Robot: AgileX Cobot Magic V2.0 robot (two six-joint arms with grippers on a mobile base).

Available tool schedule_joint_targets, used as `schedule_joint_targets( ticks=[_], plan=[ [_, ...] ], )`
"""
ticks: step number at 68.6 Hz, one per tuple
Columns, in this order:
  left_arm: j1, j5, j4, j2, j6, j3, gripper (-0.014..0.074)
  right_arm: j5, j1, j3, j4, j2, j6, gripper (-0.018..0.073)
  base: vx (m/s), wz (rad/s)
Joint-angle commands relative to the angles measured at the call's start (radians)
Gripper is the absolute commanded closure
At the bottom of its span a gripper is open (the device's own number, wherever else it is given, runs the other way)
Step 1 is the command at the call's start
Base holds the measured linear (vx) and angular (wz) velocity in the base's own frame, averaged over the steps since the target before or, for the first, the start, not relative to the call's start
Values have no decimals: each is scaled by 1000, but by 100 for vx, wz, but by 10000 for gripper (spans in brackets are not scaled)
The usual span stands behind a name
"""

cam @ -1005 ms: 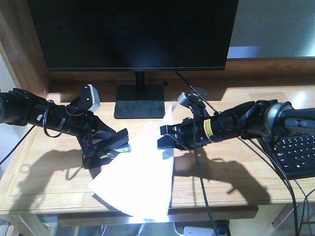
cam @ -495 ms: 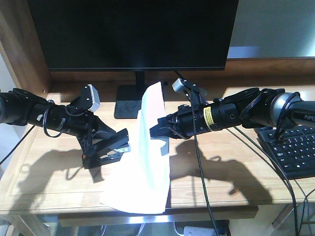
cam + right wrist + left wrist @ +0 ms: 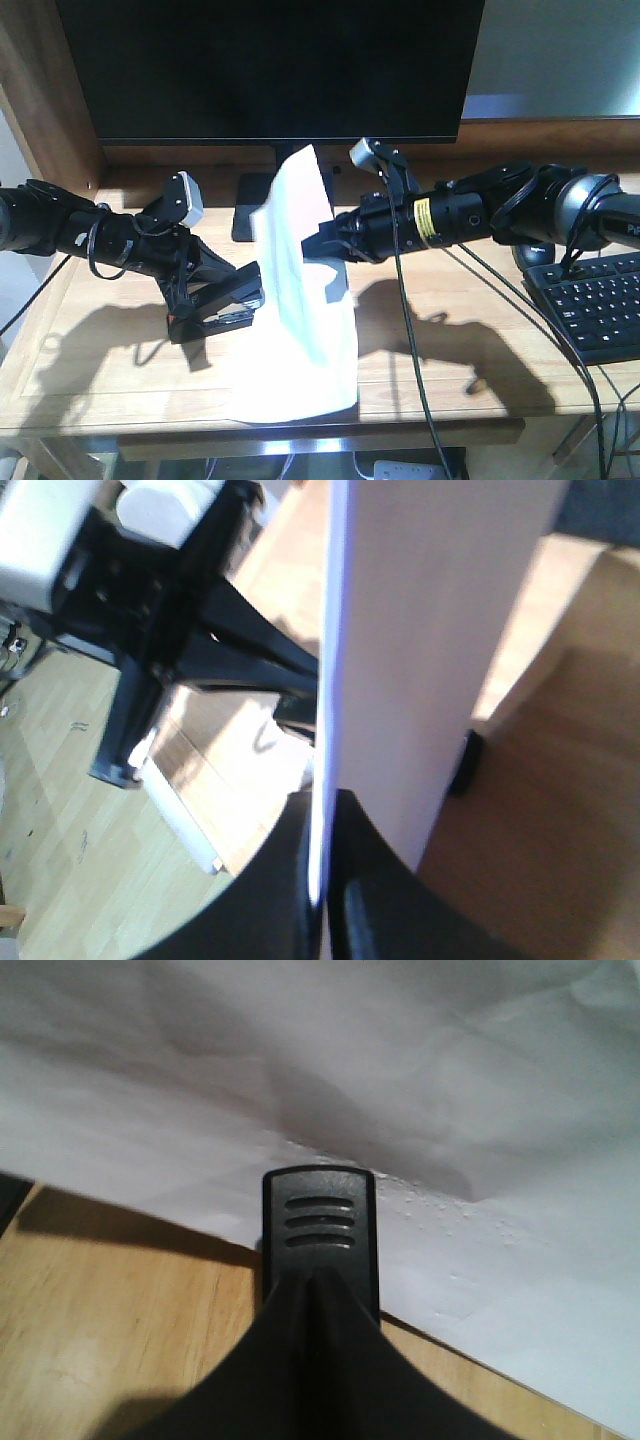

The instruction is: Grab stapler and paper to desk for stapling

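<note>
Since half a second ago the paper (image 3: 300,330) has swung left and stands steeper, its near edge at the front lip of the desk (image 3: 100,380). Just to its left, the left gripper (image 3: 240,296) looks clamped on the stapler (image 3: 232,313), unmoved. Farther back, the right gripper (image 3: 322,240) pinches the sheet's right edge. I judge this the feeding step: next, an edge must slide into the stapler's mouth.

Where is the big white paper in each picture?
Front view: the paper stands up in the middle, pinched by the right gripper.
Left wrist view: it fills the top half.
Right wrist view: edge-on, a tall strip up the middle.
Shared landmark: the wooden desk under it shows in all three.
</note>
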Motion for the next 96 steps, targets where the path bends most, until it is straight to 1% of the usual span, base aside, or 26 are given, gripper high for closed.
schedule_joint_targets(
  ticks=[1, 30, 50, 71, 96],
  plan=[
    [-1, 27, -57, -57, -8, -22, 603, 2, -3, -34, 44, -60, -14, 561, 0, 0],
    [-1, 27, -57, -57, -8, -22, 603, 91, -3, -33, 51, -30, -14, 561, 0, 0],
    [-1, 27, -57, -57, -8, -22, 603, 70, -3, -34, 103, 28, -21, 561, 0, 0],
    [-1, 27, -57, -57, -8, -22, 603, 84, -3, -35, 151, 63, -25, 561, 0, 0],
    [-1, 27, -57, -57, -8, -22, 603, 99, -3, -106, 140, 120, -4, 544, 0, 0]
  ],
)
